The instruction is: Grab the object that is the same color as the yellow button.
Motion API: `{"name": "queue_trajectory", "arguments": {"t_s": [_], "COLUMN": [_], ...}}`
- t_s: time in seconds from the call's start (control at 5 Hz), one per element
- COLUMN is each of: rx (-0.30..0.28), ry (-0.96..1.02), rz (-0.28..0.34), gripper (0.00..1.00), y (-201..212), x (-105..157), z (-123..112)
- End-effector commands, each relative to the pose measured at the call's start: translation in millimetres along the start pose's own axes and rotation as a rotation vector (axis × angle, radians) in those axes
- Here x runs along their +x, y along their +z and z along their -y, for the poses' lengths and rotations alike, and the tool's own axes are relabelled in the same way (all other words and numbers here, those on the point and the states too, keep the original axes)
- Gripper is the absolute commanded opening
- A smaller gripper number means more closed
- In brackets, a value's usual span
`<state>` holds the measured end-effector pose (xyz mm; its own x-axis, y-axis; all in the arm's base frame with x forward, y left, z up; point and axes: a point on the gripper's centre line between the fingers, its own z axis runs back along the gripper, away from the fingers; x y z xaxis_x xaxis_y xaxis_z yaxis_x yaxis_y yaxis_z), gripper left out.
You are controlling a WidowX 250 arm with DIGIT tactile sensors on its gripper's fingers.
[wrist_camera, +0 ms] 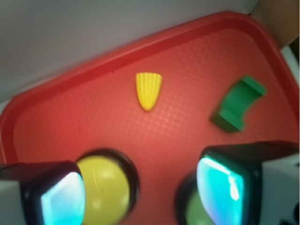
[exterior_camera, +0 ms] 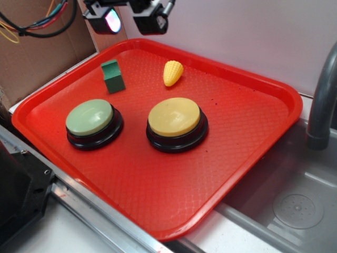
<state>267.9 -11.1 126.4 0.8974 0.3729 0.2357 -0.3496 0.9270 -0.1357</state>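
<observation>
A small yellow toy corn cob [exterior_camera: 172, 72] lies on the red tray [exterior_camera: 253, 121] near its far side; it also shows in the wrist view [wrist_camera: 148, 90]. The yellow dome button [exterior_camera: 175, 118] on a black base sits in the middle of the tray, partly behind a finger in the wrist view [wrist_camera: 105, 194]. My gripper [exterior_camera: 134, 18] hangs high above the tray's far left edge, up and left of the corn. In the wrist view my gripper [wrist_camera: 140, 194] is open and empty, jaws wide apart, with the corn ahead of them.
A pale green dome button [exterior_camera: 90, 120] sits left of the yellow one. A green block [exterior_camera: 112, 76] stands left of the corn, but right of it in the wrist view [wrist_camera: 236, 104]. A grey sink [exterior_camera: 295, 205] and faucet pipe [exterior_camera: 322, 100] lie to the right. Cardboard and cables are at the back left.
</observation>
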Motion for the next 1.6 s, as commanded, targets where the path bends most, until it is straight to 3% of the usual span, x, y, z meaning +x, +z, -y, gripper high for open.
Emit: {"name": "queue_trajectory", "arguments": {"t_s": [0.0, 0.4, 0.8, 1.0, 1.2, 1.4], "rx": [0.007, 0.023, 0.043, 0.035, 0.033, 0.071], "ry": [0.121, 0.234, 0.256, 0.226, 0.223, 0.082], "rz": [0.097, 0.181, 0.179, 0.173, 0.150, 0.104], "gripper": [1.00, 1.00, 1.00, 0.20, 0.00, 0.00], "y": [-37.4, -83.7, -115.3, -114.4, -100.0, -73.8], "x": [35.3, 50.9, 64.9, 68.8, 70.4, 69.0], "z": [-10.7, -12.8, -20.7, -20.5, -18.8, -9.0]}}
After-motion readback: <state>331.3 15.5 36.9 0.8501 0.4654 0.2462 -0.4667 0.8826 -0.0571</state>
